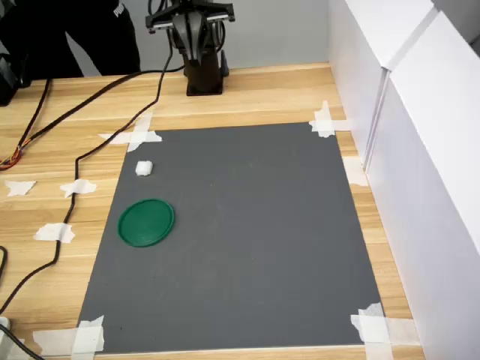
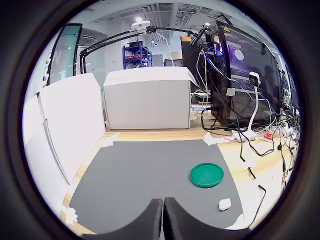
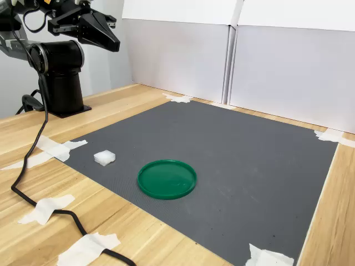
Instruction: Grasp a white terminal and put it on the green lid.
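In the first exterior view the hand (image 1: 191,15) is cut off by the top edge; behind it, a dark-clothed person (image 1: 71,34) shows only partly.

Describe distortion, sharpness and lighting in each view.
Wrist view: fisheye with a black circular vignette, shut gripper in the foreground. First exterior view: soft, slightly blurry, white terminal lacks detail. Second exterior view: sharpest, even light, faint sheen on green lid.
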`<state>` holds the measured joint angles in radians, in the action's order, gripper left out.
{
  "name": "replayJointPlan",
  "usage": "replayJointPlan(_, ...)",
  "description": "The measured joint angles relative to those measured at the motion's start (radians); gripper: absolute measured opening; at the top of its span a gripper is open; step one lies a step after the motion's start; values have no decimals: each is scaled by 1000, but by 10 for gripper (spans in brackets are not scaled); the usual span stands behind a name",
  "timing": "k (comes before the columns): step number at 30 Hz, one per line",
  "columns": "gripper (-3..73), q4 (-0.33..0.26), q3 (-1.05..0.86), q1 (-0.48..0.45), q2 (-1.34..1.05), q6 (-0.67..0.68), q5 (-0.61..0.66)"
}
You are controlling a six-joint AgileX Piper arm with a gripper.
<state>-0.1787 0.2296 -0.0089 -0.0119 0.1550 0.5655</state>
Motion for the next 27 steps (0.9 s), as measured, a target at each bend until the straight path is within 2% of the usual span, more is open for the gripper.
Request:
replayJointPlan(19, -16, 0, 0, 0, 0, 0, 0)
replayJointPlan(27, -16, 0, 0, 0, 123, 3, -49)
